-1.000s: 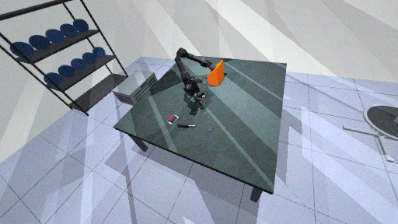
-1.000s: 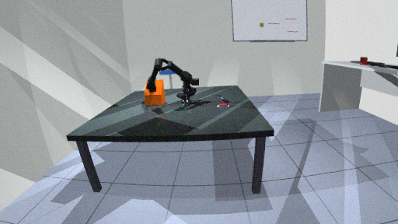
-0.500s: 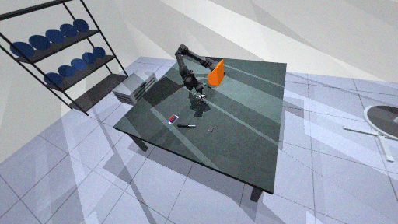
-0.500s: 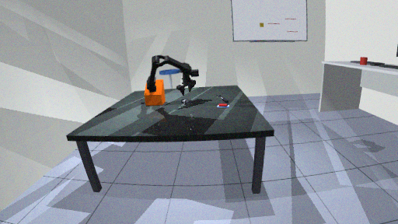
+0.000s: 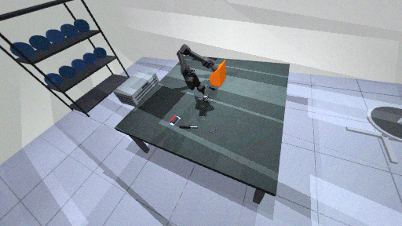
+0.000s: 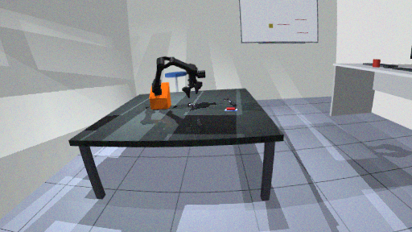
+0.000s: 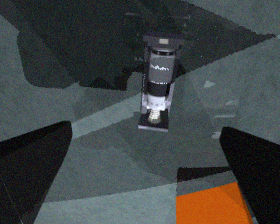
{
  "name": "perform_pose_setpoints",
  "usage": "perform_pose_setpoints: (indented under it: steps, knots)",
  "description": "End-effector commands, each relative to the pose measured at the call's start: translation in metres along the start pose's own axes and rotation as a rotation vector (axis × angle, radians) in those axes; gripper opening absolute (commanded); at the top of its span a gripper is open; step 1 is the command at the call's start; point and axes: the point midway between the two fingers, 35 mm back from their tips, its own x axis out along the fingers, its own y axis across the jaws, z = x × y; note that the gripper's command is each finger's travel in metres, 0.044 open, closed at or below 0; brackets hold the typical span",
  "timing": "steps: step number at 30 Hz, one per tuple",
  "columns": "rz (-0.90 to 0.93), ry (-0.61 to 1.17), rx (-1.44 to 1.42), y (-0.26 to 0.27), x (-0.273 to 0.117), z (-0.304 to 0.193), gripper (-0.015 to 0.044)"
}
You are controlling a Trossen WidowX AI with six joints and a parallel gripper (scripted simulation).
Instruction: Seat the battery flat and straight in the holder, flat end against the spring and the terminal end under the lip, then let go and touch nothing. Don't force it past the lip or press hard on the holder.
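Wrist view: the battery [image 7: 159, 75] lies in the holder [image 7: 156, 117]; the gripper [image 7: 147, 163] hangs above, spread wide, empty.

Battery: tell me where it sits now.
Wrist view, centre: the dark cylindrical battery lies in its small holder on the table, below the open pincer.
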Motion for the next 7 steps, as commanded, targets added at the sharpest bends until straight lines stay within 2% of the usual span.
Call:
perform_pose_setpoints:
  steps: [1, 7]
  knots:
    - [0.004, 0.003, 0.004, 0.0003, -0.0009, -0.0005, 0.0440]
    - [0.004, 0.003, 0.004, 0.0003, -0.0009, -0.0005, 0.0440]
